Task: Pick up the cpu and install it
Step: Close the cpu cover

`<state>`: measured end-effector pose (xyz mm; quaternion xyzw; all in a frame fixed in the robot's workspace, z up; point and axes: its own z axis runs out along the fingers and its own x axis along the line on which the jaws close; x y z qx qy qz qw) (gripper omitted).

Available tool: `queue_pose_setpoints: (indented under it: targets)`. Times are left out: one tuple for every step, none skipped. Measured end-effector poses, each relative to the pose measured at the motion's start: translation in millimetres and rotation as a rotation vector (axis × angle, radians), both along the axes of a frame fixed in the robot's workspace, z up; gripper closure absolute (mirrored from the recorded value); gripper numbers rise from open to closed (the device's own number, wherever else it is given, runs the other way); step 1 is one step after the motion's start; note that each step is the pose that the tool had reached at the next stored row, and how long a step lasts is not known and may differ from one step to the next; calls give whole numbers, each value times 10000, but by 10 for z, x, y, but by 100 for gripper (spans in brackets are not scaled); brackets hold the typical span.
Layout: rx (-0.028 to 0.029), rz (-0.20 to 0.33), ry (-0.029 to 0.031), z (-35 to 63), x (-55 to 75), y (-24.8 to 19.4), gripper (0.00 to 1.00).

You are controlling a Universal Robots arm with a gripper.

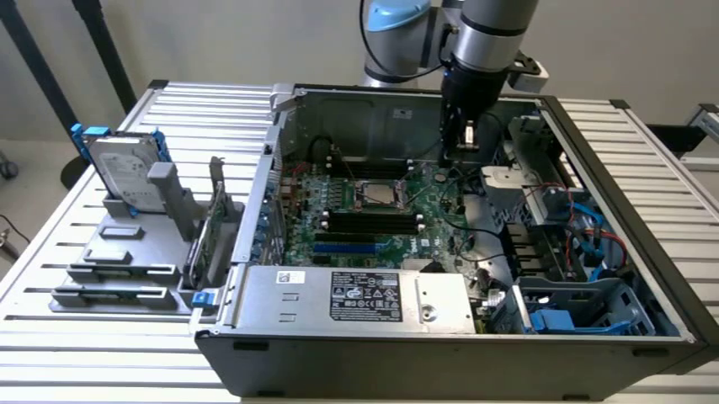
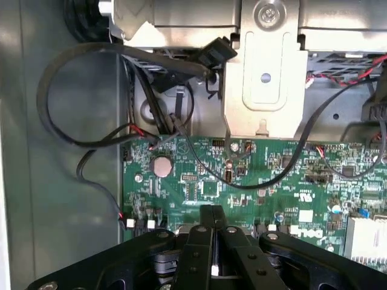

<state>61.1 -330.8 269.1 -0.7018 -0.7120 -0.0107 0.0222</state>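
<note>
A small flat silver-grey square, the cpu (image 1: 109, 251), lies in the socket in the middle of the motherboard, inside the computer case (image 1: 450, 353). My gripper (image 1: 464, 151) hangs inside the open case, over the far part of the green motherboard (image 1: 382, 227) and away from the cpu. In the wrist view my black gripper (image 2: 213, 212) is shut with its fingers pressed together and nothing between them, above the green board (image 2: 242, 181). The metal-framed socket (image 1: 376, 194) sits in the board's middle, toward the exterior view's left of the gripper.
A silver hard drive in a blue frame (image 1: 118, 164) stands on the rack. Black memory slots (image 1: 371, 220) sit in the board. Loose black cables (image 2: 91, 142) and a metal bracket (image 2: 263, 78) lie close under the gripper. A power supply (image 1: 359, 299) fills the case's near side.
</note>
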Motion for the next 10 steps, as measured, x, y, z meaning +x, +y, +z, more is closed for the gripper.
queue_pose_setpoints:
  targets:
    - [1,6,0,-18,7,0,89]
    - [2,10,0,-36,11,0,89]
    - [1,12,-1,-55,11,0,89]
    - [0,16,-1,-73,11,0,89]
    - [0,20,-1,-91,11,0,89]
    - [1,25,-1,-109,12,0,89]
    - [1,30,-1,-128,12,0,89]
    - [-1,34,1,-145,12,0,89]
    - [0,38,3,-163,12,0,89]
    - [0,42,8,-178,12,0,89]
